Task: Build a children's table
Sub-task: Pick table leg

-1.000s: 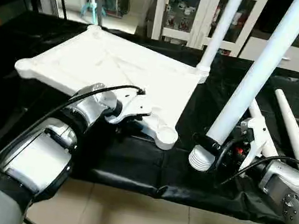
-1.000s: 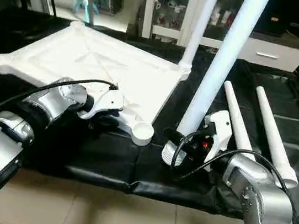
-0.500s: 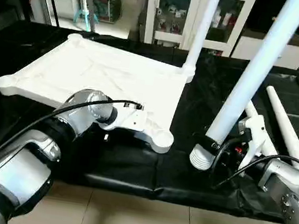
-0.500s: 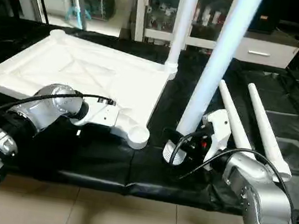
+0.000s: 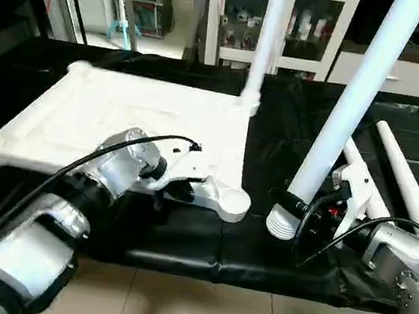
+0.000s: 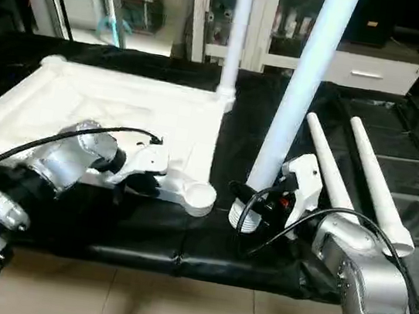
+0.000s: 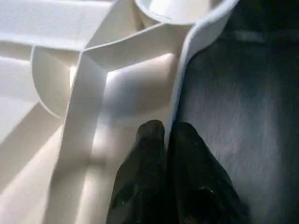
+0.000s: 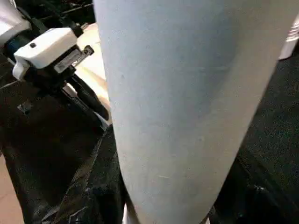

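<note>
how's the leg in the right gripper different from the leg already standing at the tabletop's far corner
The held leg leans, while the fitted leg stands straight up. The held leg's ribbed threaded end is bare, just above the black sheet; the fitted leg's lower end sits in the tabletop's far corner socket. The held leg is gripped by the right gripper; the fitted leg stands ungripped. Both are long white tubes.

The tabletop was plain white with raised ribs in the same white, and the held leg and two loose legs were white too. Glossy black sheeting covered the counter. The forearms were silver, the floor beige tile
</note>
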Available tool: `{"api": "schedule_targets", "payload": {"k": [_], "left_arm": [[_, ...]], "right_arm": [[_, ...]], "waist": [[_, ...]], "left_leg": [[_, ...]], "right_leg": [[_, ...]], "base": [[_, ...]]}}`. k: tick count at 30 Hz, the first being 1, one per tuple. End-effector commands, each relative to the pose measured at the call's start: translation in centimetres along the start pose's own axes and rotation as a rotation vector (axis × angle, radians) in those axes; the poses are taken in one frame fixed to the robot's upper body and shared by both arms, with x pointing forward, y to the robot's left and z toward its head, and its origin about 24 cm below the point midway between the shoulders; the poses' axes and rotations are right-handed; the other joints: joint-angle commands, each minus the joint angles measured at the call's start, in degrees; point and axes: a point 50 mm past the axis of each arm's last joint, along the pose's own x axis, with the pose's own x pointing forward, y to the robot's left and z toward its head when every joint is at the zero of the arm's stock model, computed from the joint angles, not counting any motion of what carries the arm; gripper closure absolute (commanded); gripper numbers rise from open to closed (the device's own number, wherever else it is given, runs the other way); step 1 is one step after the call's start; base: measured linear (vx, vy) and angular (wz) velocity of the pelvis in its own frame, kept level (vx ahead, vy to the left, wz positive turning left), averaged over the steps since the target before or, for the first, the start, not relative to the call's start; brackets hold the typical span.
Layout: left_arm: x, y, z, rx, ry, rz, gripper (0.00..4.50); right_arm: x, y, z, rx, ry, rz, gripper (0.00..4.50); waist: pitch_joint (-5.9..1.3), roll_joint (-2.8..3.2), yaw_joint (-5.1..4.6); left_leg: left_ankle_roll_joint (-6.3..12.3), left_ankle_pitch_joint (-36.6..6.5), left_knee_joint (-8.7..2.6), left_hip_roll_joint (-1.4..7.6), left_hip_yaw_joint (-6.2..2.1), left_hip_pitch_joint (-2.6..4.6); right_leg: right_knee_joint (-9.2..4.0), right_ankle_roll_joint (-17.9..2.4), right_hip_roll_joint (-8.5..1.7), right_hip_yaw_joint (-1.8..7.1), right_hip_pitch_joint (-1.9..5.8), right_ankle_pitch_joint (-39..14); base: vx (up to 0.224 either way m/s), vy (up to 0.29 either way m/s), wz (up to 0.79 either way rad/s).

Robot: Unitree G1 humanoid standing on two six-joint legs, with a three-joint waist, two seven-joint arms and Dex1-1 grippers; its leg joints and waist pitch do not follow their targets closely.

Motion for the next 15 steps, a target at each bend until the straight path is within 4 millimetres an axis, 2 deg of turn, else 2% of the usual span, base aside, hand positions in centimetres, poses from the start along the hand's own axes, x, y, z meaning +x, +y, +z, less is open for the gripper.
{"api": "schedule_targets", "payload": {"k": [1, 3, 6, 7, 8, 9, 11, 13, 15], "left_arm": [[1.0, -0.6, -2.2, -0.192, 0.019, 0.064, 4.38], [1.1, -0.5, -1.2, -0.160, -0.073, 0.112, 4.38], [1.2, -0.9, -0.5, -0.081, -0.119, 0.135, 4.46], [1.3, -1.3, -0.1, -0.010, -0.151, 0.125, 4.46], [1.3, -1.3, -0.1, -0.003, -0.155, 0.123, 4.46], [1.4, -1.9, 0.1, 0.039, -0.170, 0.106, 4.46], [1.4, -2.8, 0.4, 0.116, -0.184, 0.072, 4.46], [1.4, -3.0, 0.5, 0.144, -0.194, 0.057, 4.46], [1.3, -3.6, 0.6, 0.221, -0.225, 0.042, 4.46]], "right_arm": [[-0.3, -0.3, 0.7, -0.027, -0.025, -0.010, 2.63], [-0.1, -0.4, 0.6, -0.021, -0.025, -0.021, 2.63], [0.0, -0.7, 0.5, -0.008, -0.027, -0.061, 2.63], [0.1, -0.9, 0.4, -0.007, -0.030, -0.078, 2.63], [0.1, -0.9, 0.4, -0.007, -0.030, -0.080, 2.63], [0.2, -1.1, 0.4, 0.005, -0.036, -0.110, 2.63], [0.3, -1.3, 0.3, 0.021, -0.051, -0.151, 2.63], [0.3, -1.4, 0.3, 0.022, -0.053, -0.157, 2.63], [0.3, -1.8, 0.5, 0.032, -0.072, -0.202, 2.63]], "waist": [[-2.24, -1.65, 0.17], [-2.24, -2.03, -0.02], [-2.50, -1.97, -0.34], [-2.45, -2.02, -0.88], [-2.55, -2.02, -0.77], [-2.69, -2.19, -0.79], [-2.79, -1.96, -0.76], [-2.84, -1.92, -0.69], [-2.87, -1.97, -0.57]], "left_leg": [[2.59, -14.78, -3.96, 1.15, -0.61, 0.09], [2.81, -14.50, -4.07, 1.03, -0.74, -0.46], [2.63, -14.03, -4.32, 1.24, -1.15, -0.77], [2.72, -14.15, -4.40, 1.22, -1.07, -0.95], [2.67, -14.19, -4.36, 1.31, -1.07, -0.67], [2.87, -13.16, -4.18, 1.36, -0.90, -0.61], [3.15, -10.95, -4.13, 1.57, -0.78, -0.69], [3.23, -10.56, -4.03, 1.54, -0.73, -0.65], [3.64, -8.56, -3.91, 1.54, -0.59, -0.74]], "right_leg": [[-6.23, -7.64, -3.65, 2.00, 1.94, -27.57], [-6.31, -6.57, -3.59, 1.87, 2.16, -28.00], [-6.20, -5.81, -3.78, 1.84, 2.25, -27.10], [-6.20, -6.07, -3.46, 1.80, 2.10, -24.79], [-6.14, -6.40, -3.51, 1.86, 1.97, -23.96], [-5.81, -7.44, -3.51, 2.10, 1.92, -20.85], [-5.02, -9.71, -3.43, 2.26, 1.97, -14.61], [-4.89, -10.04, -3.40, 2.27, 1.95, -13.52], [-4.41, -11.14, -3.38, 2.35, 2.14, -9.67]], "base": [[0.000, 0.000, 0.00], [0.000, 0.000, 0.00], [0.000, 0.000, 0.00], [0.000, 0.000, 0.00], [0.000, 0.000, 0.00], [0.000, 0.000, 0.00], [0.000, 0.000, 0.00], [0.000, 0.000, 0.00], [0.000, 0.000, 0.00]]}}
